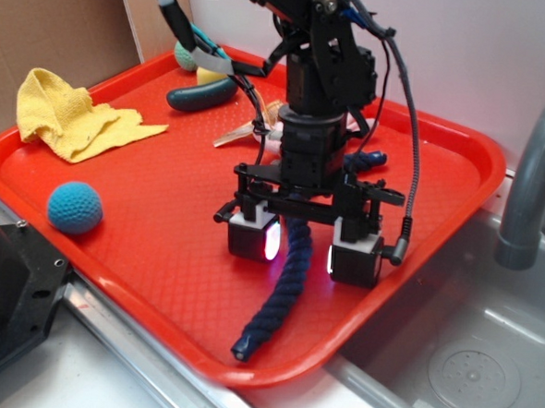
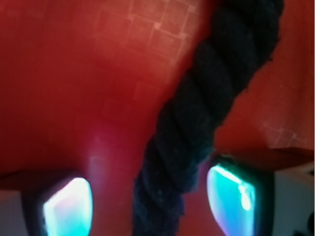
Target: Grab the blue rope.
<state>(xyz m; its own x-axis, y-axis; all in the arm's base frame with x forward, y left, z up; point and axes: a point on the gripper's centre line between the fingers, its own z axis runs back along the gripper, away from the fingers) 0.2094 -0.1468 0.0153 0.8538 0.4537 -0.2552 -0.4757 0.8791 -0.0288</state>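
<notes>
Gripper [image 1: 304,248] spread wide, low at frame centre | blue rope [image 1: 281,292] lies between our fingers on red tray [image 1: 142,224] | approach done, closing and lifting remain, we judge

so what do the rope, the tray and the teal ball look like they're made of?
Blue rope: twisted fibre strands, matte and fuzzy, likely cotton or synthetic; the twist shows close up.
Tray: red moulded plastic, slightly glossy, with a fine grid texture and a raised rim.
Teal ball: looks crocheted or knitted yarn, with a soft, bumpy surface.
</notes>
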